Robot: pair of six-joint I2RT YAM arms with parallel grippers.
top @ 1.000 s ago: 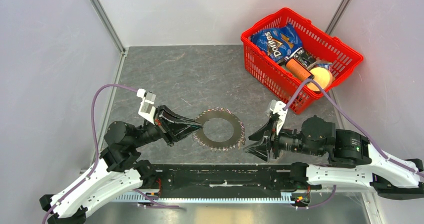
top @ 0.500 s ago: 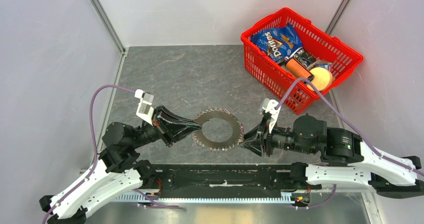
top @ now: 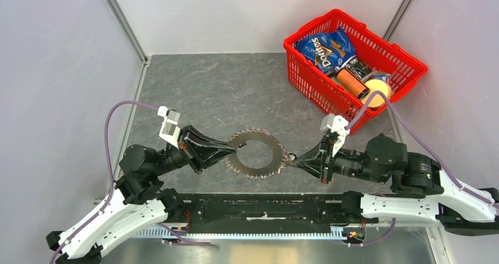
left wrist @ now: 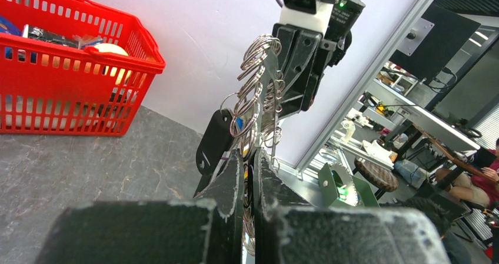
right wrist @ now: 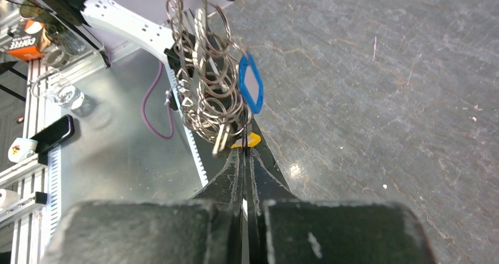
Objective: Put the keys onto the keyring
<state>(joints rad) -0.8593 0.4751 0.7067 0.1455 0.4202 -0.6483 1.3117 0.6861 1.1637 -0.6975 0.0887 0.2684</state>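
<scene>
The grey table [top: 194, 87] fills the middle of the top view. A red basket [top: 315, 87] of groceries stands at the upper right. In the lower middle, the keyring [top: 252, 137] faces the camera flat-on between the two arms. The left gripper [top: 228, 151] pinches the ring's left rim. The right gripper [top: 292, 159] has its fingers pressed together at the right edge.

In the right wrist view, a blue key [right wrist: 251, 85] hangs among the small rings at upper centre. A yellow key [right wrist: 252, 140] sits right at the fingertips, but I cannot tell whether it is nipped between them. In the left wrist view, a black key [left wrist: 213, 140] hangs at centre.
</scene>
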